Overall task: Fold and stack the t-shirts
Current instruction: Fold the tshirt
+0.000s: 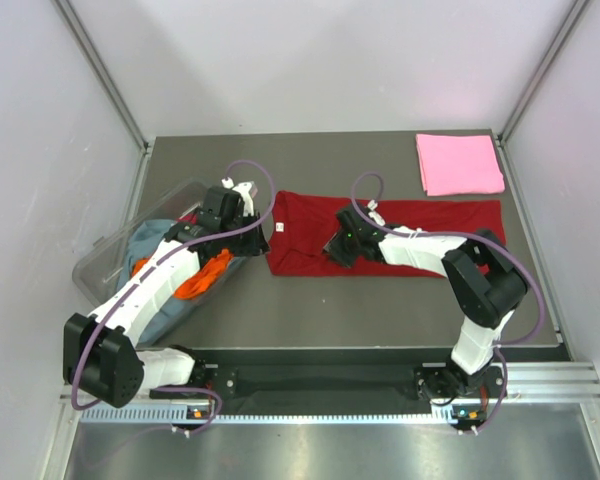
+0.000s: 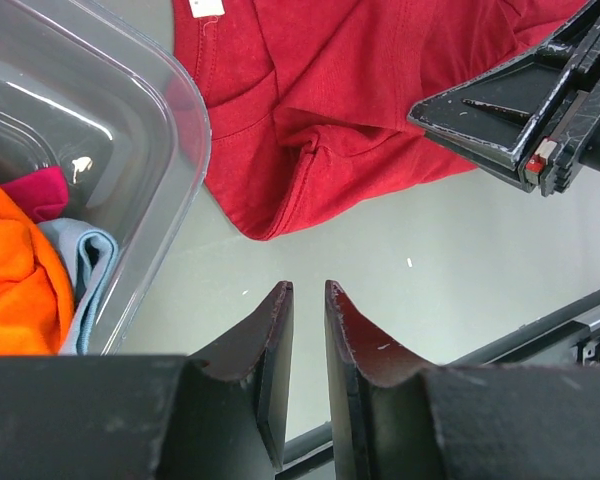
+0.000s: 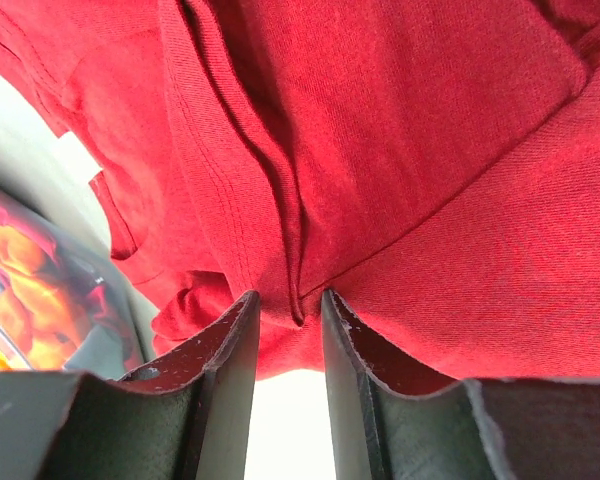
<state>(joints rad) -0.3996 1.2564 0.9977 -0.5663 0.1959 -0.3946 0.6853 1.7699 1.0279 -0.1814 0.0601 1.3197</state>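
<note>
Mid-table, dark red t-shirt lies rumpled; right fingers slightly apart at fold; left fingers slightly apart, empty.

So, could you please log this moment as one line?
left gripper open, empty, beside tub | right gripper part open at dark red t-shirt fold | pink t-shirt folded, far right corner

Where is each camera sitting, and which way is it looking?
Top: above and behind, looking down at the table, red shirt, pink shirt and tub; left arm and right arm show.
Left wrist: on the left arm, looking past the left fingers at the tub's rim and red shirt.
Right wrist: on the right arm, close on a red shirt fold at the right fingers.
Shared: all see the red shirt.
</note>
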